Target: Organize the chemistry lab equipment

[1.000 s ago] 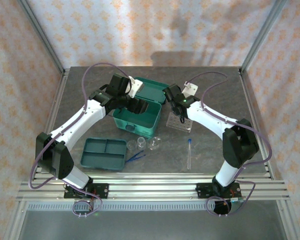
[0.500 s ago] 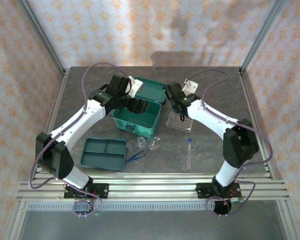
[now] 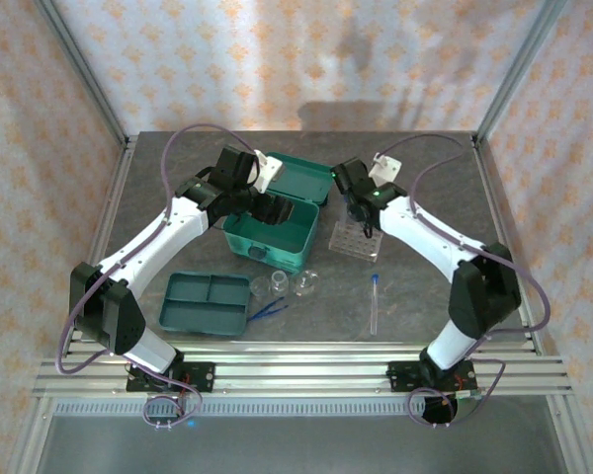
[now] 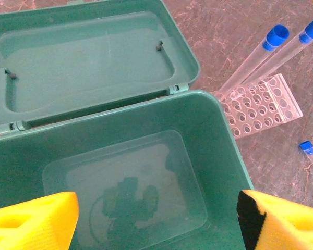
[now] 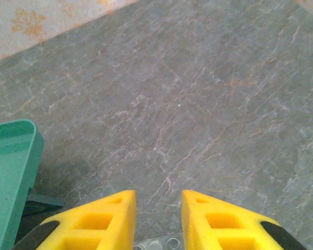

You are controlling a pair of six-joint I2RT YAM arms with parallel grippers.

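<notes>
My left gripper (image 4: 156, 224) hangs open and empty over the inside of the open teal case (image 4: 120, 172), also seen from above, left gripper (image 3: 270, 209) over case (image 3: 287, 237). To its right the clear perforated rack (image 4: 261, 104) holds two blue-capped test tubes (image 4: 276, 35). My right gripper (image 3: 363, 222) is above the rack (image 3: 351, 242), its jaws slightly apart with nothing between them (image 5: 157, 195); the rack's edge (image 5: 161, 244) peeks below the fingers. A third test tube (image 3: 374, 301) lies on the table. Three glass vessels (image 3: 277, 284), the blue tweezers (image 3: 269, 308) and the divided tray (image 3: 206, 302) sit in front.
The case's lid (image 4: 83, 57) lies open toward the back. Bare stone tabletop (image 5: 188, 94) stretches behind the rack up to the patterned back wall. Metal frame posts stand at the table corners.
My right gripper has shifted slightly right and back over the rack and its jaws have parted a little. The left arm has stayed still.
</notes>
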